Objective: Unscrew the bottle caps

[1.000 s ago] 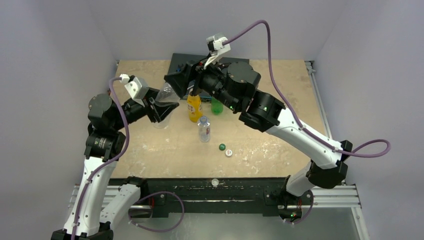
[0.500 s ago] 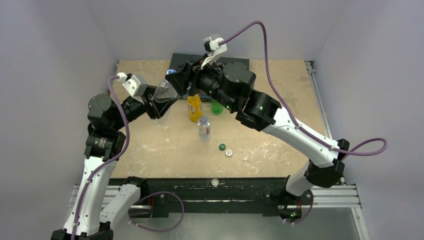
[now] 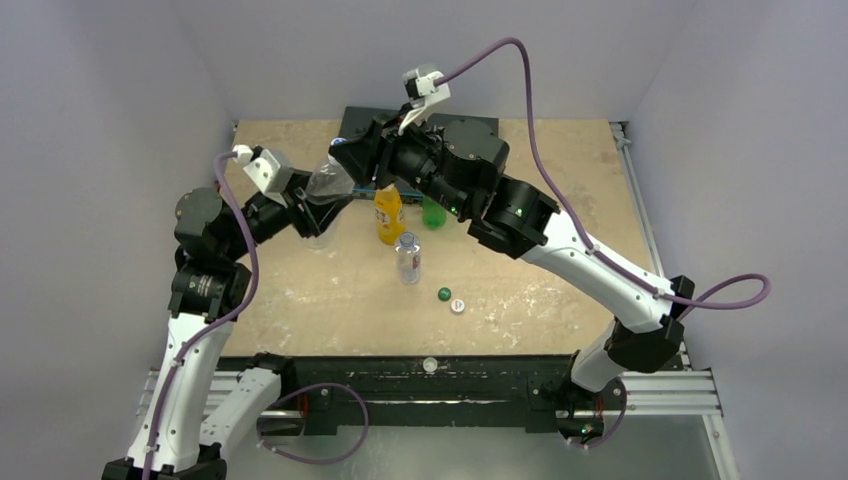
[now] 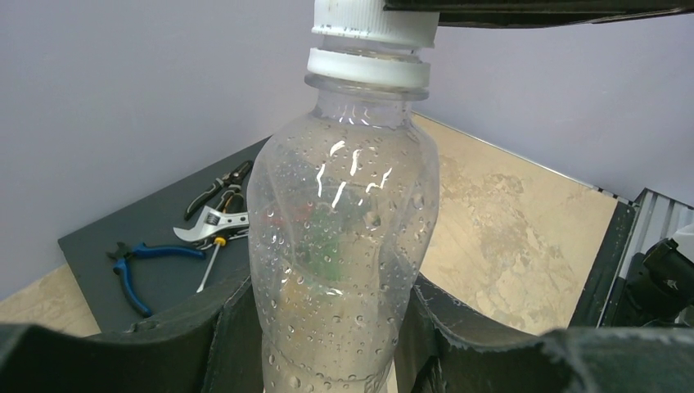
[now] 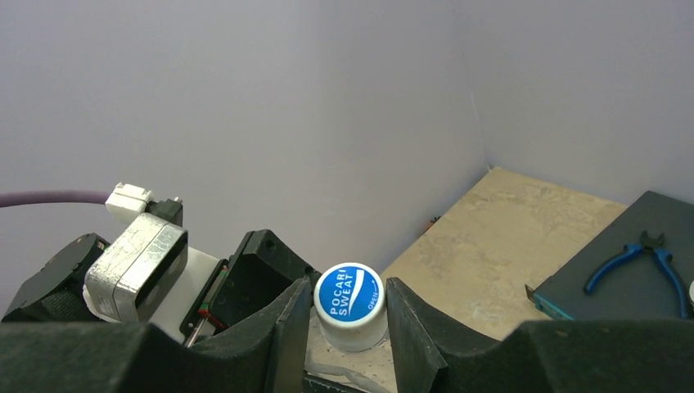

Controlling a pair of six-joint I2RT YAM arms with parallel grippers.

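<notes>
My left gripper (image 4: 327, 327) is shut on the lower body of the larger clear bottle (image 4: 344, 237), wet with droplets. In the top view the bottle (image 3: 328, 180) is held off the table, tilted toward the right arm. Its cap (image 5: 349, 300) is white with a blue printed top. My right gripper (image 5: 349, 319) is closing on it, a finger against each side. From the left wrist, the white cap (image 4: 372, 24) sits under the right gripper's dark finger. A dark green cap (image 3: 444, 294) and a white cap (image 3: 458, 306) lie loose on the table.
The orange-yellow bottle (image 3: 389, 215), the green bottle (image 3: 433, 212) and the clear blue-labelled bottle (image 3: 408, 258) stand mid-table. A dark mat (image 3: 355, 125) at the back holds blue pliers (image 4: 135, 262) and a wrench (image 4: 209, 225). Another white cap (image 3: 430, 365) rests on the front rail.
The right gripper's jaws are closing onto the bottle's cap. Both arms shifted slightly left, and the bottle's neck now meets the right gripper.
</notes>
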